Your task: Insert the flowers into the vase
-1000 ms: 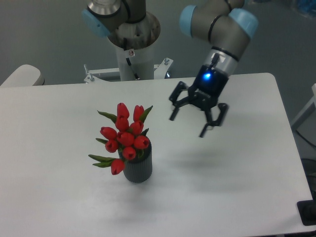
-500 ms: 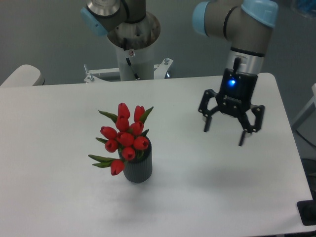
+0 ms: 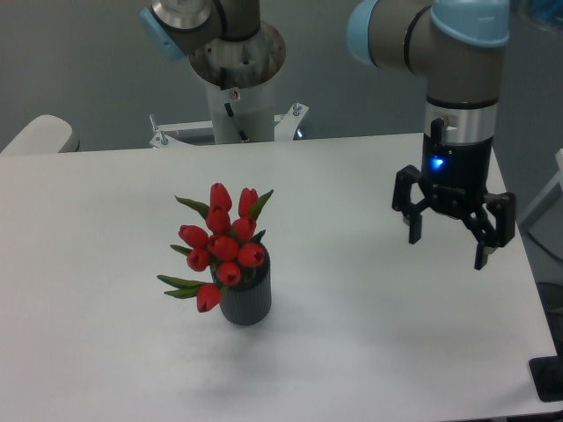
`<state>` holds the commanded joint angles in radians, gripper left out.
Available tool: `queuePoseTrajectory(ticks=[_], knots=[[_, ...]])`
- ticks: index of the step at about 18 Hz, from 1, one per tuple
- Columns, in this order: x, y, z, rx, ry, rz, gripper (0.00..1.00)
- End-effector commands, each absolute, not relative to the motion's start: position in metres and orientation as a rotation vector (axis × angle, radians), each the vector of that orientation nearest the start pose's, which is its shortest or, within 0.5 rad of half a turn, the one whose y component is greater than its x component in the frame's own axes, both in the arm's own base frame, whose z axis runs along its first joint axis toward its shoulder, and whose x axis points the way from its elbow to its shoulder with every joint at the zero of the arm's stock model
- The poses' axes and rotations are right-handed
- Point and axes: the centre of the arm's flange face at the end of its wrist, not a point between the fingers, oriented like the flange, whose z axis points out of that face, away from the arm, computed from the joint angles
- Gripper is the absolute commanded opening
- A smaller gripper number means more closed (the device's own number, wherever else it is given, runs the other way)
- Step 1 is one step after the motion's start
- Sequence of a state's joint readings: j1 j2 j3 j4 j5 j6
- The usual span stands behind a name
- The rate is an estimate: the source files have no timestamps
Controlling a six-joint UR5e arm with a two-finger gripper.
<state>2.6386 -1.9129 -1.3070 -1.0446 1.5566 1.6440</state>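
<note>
UR5e arm point(image 3: 462, 79): grey tube links, light-blue caps on the joints. Silver band at the wrist, below it a black wrist section with a small lit blue LED and a thin black cable running down its side. Gripper point(image 3: 449, 242) is all black, two jointed linkage fingers point(image 3: 413, 224) with thin tips. Base column point(image 3: 236, 83) is white with a small red-and-white sticker and a dark cable down the front, sitting on a bolted metal mounting plate point(image 3: 229, 130).
</note>
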Motion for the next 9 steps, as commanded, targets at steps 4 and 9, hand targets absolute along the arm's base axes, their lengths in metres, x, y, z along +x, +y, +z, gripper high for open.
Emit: queuePoseTrajectory(ticks=[4, 9], knots=[[-0.5164, 0.4436, 0.4884, -2.837, 0.89, 0.669, 1.0], [-0.5106, 0.4508, 0.4856, -2.829, 0.906, 0.665, 1.0]])
